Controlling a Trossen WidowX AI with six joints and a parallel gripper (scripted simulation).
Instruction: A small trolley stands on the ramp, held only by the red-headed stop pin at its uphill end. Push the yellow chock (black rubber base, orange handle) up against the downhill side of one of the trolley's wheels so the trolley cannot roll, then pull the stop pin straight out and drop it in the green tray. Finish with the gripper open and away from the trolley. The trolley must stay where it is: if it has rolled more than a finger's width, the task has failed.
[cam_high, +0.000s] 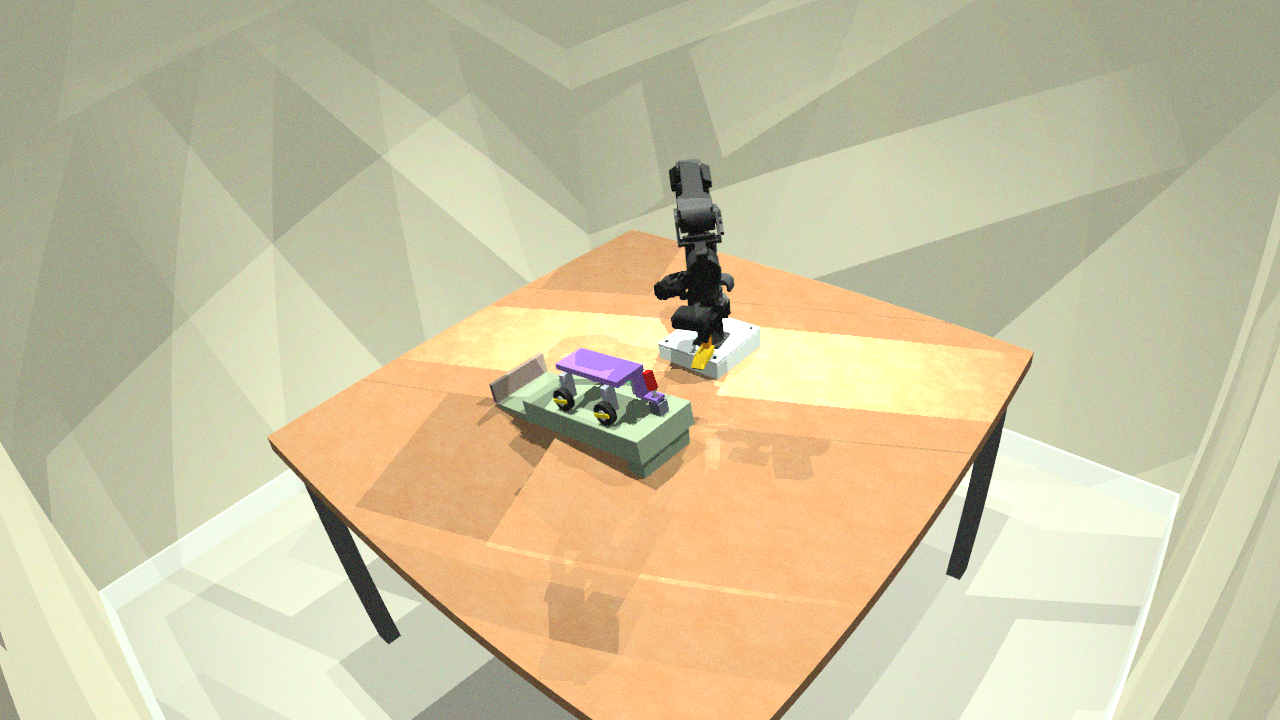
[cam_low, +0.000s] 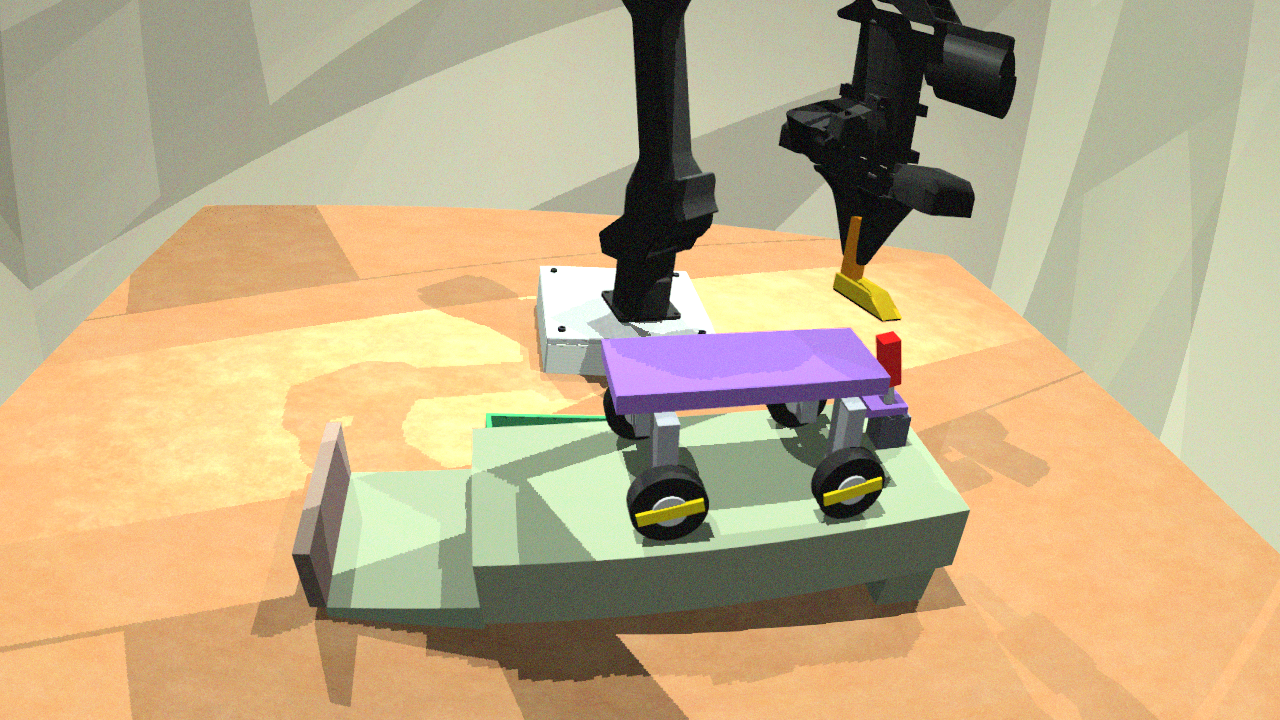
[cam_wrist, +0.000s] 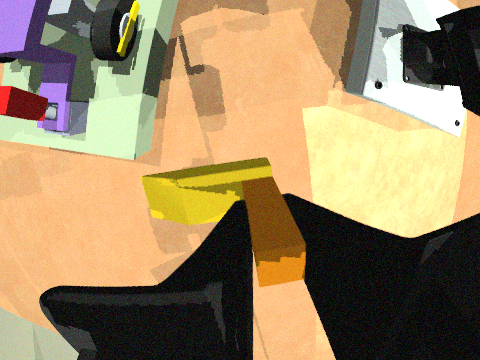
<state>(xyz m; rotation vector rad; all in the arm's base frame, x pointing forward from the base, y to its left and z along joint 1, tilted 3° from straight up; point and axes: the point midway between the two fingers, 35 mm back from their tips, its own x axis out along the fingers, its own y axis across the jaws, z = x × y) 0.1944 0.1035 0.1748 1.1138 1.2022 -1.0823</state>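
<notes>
My gripper (cam_low: 859, 250) (cam_wrist: 263, 207) is shut on the orange handle of the yellow chock (cam_high: 702, 357) (cam_low: 864, 295) (cam_wrist: 187, 200). It holds the chock in the air beyond the ramp's uphill end, on the robot-base side. The chock's black rubber base cannot be made out. The purple trolley (cam_high: 597, 365) (cam_low: 742, 362) (cam_wrist: 20, 25) stands on the pale green ramp (cam_high: 581, 431) (cam_low: 716, 573) (cam_wrist: 112, 132). The red-headed stop pin (cam_high: 650, 380) (cam_low: 888, 358) (cam_wrist: 22, 102) stands in its holder at the trolley's uphill end. The green tray (cam_low: 546, 418) shows only as a rim behind the ramp.
A brown end board (cam_high: 519, 378) (cam_low: 322, 519) stands at the ramp's low end. The white robot base (cam_high: 738, 344) (cam_low: 572, 353) (cam_wrist: 380, 65) stands behind the ramp. The grey pin block (cam_high: 658, 405) (cam_low: 888, 430) sits at the ramp's uphill end.
</notes>
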